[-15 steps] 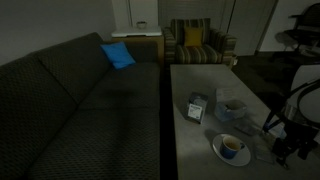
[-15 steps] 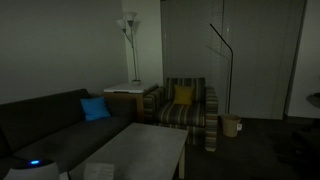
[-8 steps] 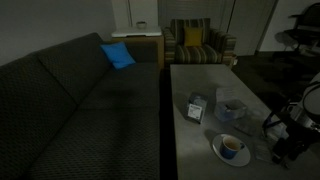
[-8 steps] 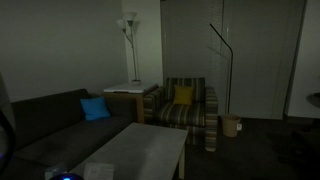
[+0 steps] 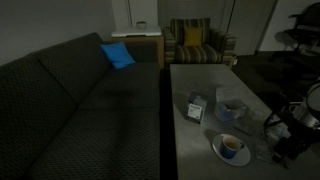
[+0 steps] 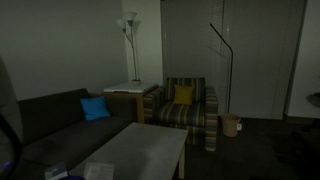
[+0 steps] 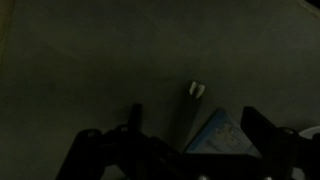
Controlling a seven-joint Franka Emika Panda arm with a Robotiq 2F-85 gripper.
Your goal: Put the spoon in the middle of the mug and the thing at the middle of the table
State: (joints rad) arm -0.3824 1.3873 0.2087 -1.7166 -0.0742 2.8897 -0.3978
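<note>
Between the jaws in the wrist view lies the spoon (image 7: 196, 92), flat on the counter (image 7: 80, 60) — long axis pointing straight away from the claw (image 7: 192, 112), square to its closing line. I read the claw as spread wide, empty.

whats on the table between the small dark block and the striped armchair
Nothing: in an exterior view the pale grey table top between the small dark block with the pale panel and the striped armchair is bare.

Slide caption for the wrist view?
Open gripper above the dim grey table, pale-tipped spoon showing between its fingers.
</note>
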